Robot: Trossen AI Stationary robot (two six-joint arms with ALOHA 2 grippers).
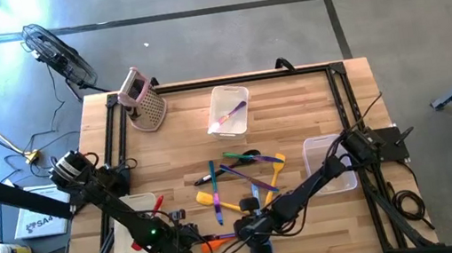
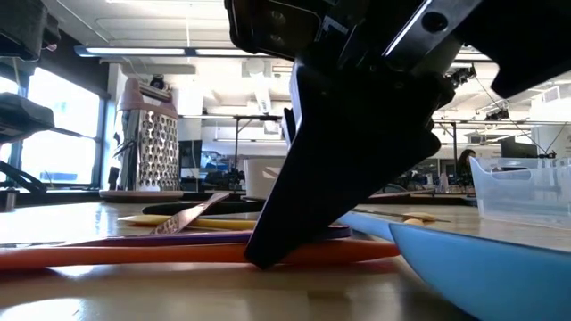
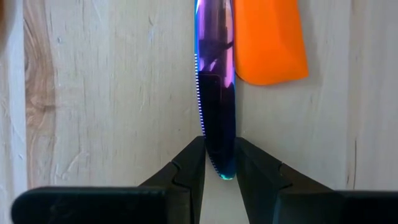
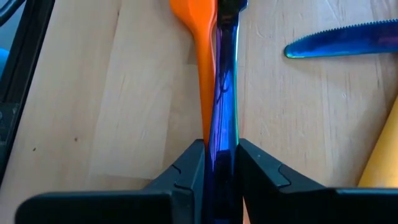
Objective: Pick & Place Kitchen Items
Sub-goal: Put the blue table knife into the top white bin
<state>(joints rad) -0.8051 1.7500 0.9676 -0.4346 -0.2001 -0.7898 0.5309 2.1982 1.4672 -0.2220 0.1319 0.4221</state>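
Left wrist: I see left gripper (image 3: 219, 163) fingers part open around the iridescent knife (image 3: 214, 93) tip.
Right wrist: right gripper (image 4: 219, 163) fingers stand part open around that knife's handle beside the orange spatula (image 4: 198, 37).

Showing iridescent purple-blue on serrated knife (image 3: 214, 93), centre of left wrist frame, with orange spatula blade (image 3: 268, 40) at upper right.
Showing same purple-blue sheen beside orange handle (image 4: 202, 68), centre of right wrist frame; blue serrated knife (image 4: 342, 42) glinting upper right.
Showing black on fingers (image 3: 186, 171) at frame bottom.
Showing pale wood grain on table (image 3: 112, 93).
Showing pink on grater (image 1: 143, 100), upper left of high frame.
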